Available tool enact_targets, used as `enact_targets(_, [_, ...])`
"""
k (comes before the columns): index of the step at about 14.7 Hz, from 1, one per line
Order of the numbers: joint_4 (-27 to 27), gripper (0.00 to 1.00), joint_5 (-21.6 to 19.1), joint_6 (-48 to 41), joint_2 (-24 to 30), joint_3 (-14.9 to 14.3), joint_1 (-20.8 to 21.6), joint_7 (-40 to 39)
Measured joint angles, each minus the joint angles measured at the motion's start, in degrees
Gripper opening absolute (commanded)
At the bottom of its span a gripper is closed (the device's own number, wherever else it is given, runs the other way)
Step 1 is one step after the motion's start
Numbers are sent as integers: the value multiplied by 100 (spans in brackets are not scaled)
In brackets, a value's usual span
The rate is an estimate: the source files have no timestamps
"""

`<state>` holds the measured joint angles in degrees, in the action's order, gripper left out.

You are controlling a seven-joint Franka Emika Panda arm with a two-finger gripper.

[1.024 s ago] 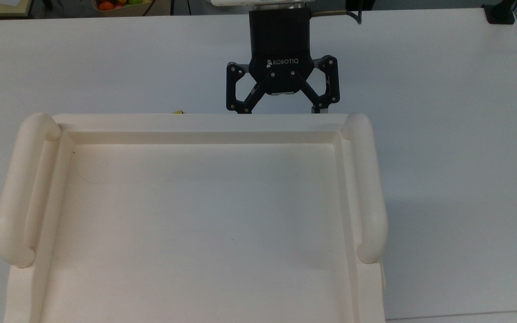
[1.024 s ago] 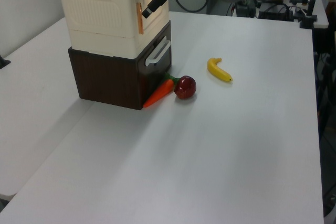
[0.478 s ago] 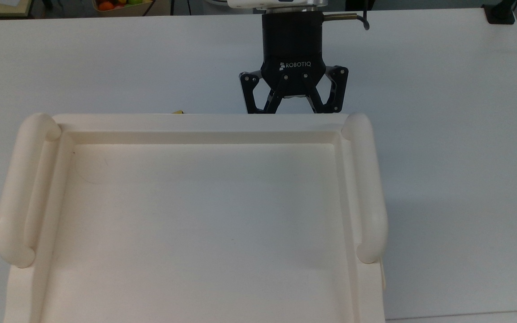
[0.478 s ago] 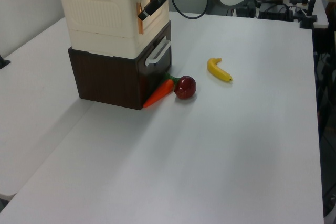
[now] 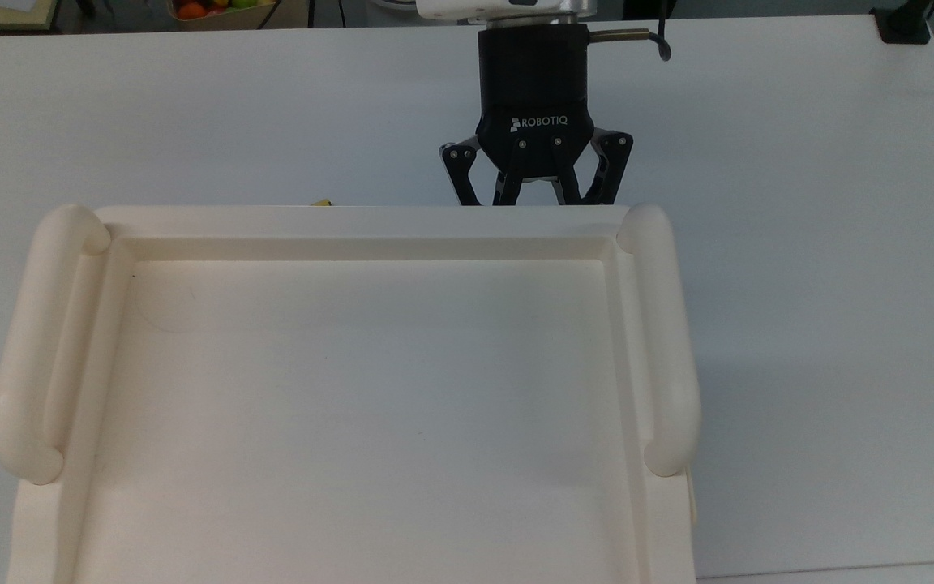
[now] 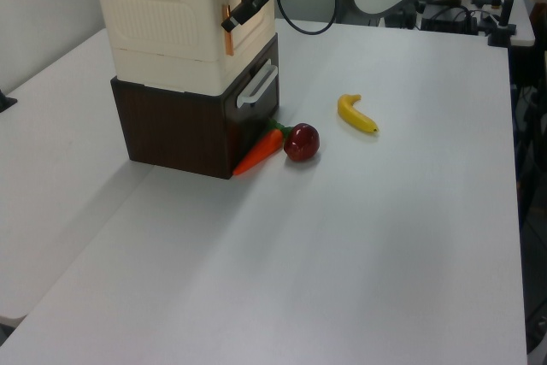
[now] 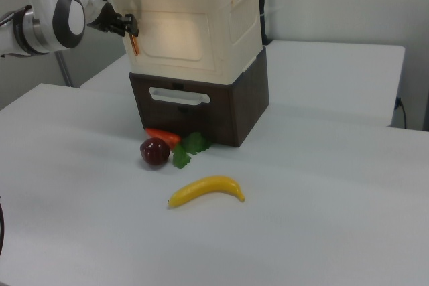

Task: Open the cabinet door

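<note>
Right view, near to far: banana (image 7: 206, 190) lower centre on white desk (image 7: 322, 199); apple (image 7: 155, 152) and carrot (image 7: 163, 136) at foot of dark brown drawer unit (image 7: 201, 108); cream cabinet (image 7: 194, 21) stacked on top, upper centre. Cabinet door (image 7: 175, 38) faces camera, flush with front. Claw (image 7: 131, 30) at door's left edge, by orange handle (image 7: 134, 45). Top view: claw (image 5: 538, 199) at upper centre, fingertips hidden behind tray rim; cannot tell whether spread or pinching. Tray top holds nothing. Claw body reads "ROBOTIQ".
</note>
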<state>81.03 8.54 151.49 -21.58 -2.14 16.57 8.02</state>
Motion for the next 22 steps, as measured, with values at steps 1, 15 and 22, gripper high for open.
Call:
enact_targets(1, [-1,31,2,1,-7,0,1,0])
enact_targets(15, [12,0,9,1,5,-7,-4,72])
enact_targets(22, [18,0,1,-497,165,17,6,110])
